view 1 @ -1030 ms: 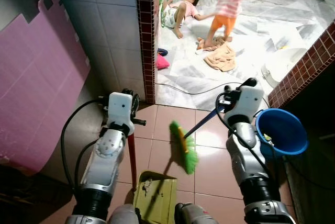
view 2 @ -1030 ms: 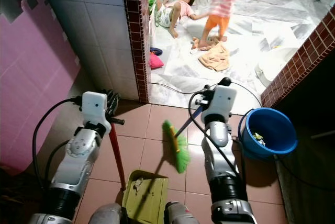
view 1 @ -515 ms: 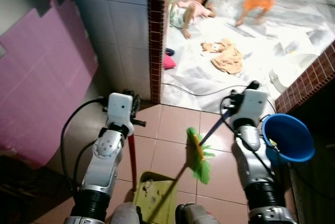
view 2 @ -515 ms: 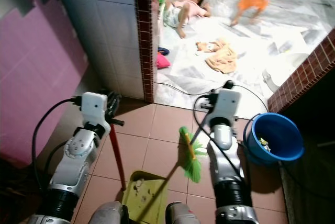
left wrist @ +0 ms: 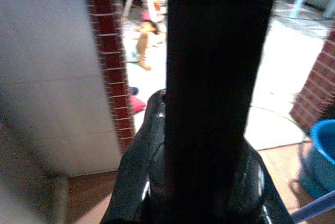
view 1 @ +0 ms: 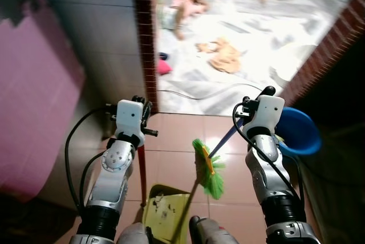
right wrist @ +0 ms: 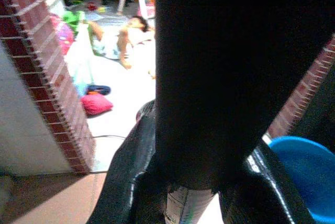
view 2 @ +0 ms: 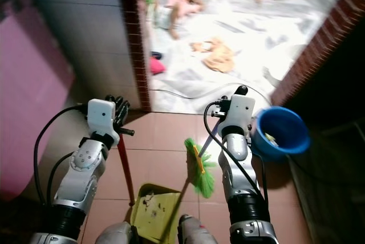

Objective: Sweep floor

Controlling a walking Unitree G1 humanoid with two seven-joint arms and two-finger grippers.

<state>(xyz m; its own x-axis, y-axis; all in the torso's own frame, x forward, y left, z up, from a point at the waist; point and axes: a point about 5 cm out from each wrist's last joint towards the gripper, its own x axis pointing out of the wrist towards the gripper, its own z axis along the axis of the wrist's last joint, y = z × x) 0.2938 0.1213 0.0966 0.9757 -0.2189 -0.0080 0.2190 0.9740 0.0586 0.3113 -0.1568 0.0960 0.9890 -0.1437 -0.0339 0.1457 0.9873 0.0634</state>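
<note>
A green broom head [view 1: 209, 171] hangs on a blue handle [view 1: 224, 139] just above the red floor tiles, right of a yellow-green dustpan [view 1: 165, 214] with dark debris in it. My right gripper [view 1: 246, 115] is shut on the top of the blue handle. The dustpan's red handle [view 1: 142, 173] rises to my left gripper [view 1: 140, 107], which is shut on it. One black finger [left wrist: 209, 77] looms close in the left wrist view, and another finger [right wrist: 230, 77] in the right wrist view.
A blue bucket [view 1: 298, 133] stands right of my right arm, by a brick wall [view 1: 326, 55]. A brick-edged pillar [view 1: 145, 39] and pink wall panel [view 1: 28, 96] close the left. Beyond, a cable [view 1: 194, 96], tan cloth [view 1: 223, 56] and a person lying [view 1: 185, 7] on pale floor.
The whole view has swung and blurred, so the camera moved. The broom head has shifted right, beside the dustpan. A standing person in orange shorts has walked off towards the back.
</note>
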